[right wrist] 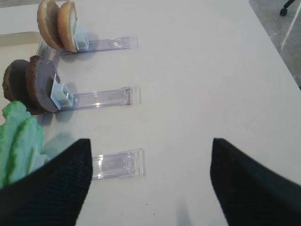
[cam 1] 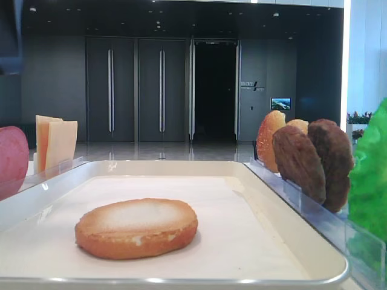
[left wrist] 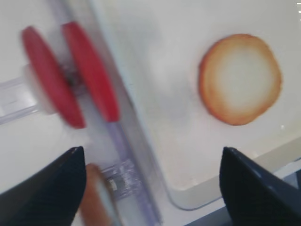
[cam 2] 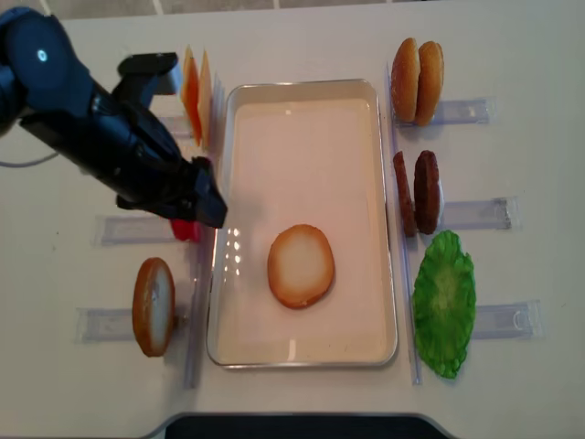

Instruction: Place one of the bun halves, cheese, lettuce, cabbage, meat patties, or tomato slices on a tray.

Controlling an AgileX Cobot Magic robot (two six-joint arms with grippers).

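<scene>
One bun half lies flat, pale face up, on the cream tray; it also shows in the left wrist view as the bun half. My left gripper hangs open and empty over the tray's left rim, above the tomato slices and beside another bun half upright in its rack. My right gripper stands open and empty over bare table, right of the lettuce, meat patties and two bun halves. Cheese stands at the back left.
Clear slotted racks line both sides of the tray; one rack end lies just ahead of my right gripper's left finger. The left arm stretches over the left racks. A dark strip runs along the table's front edge.
</scene>
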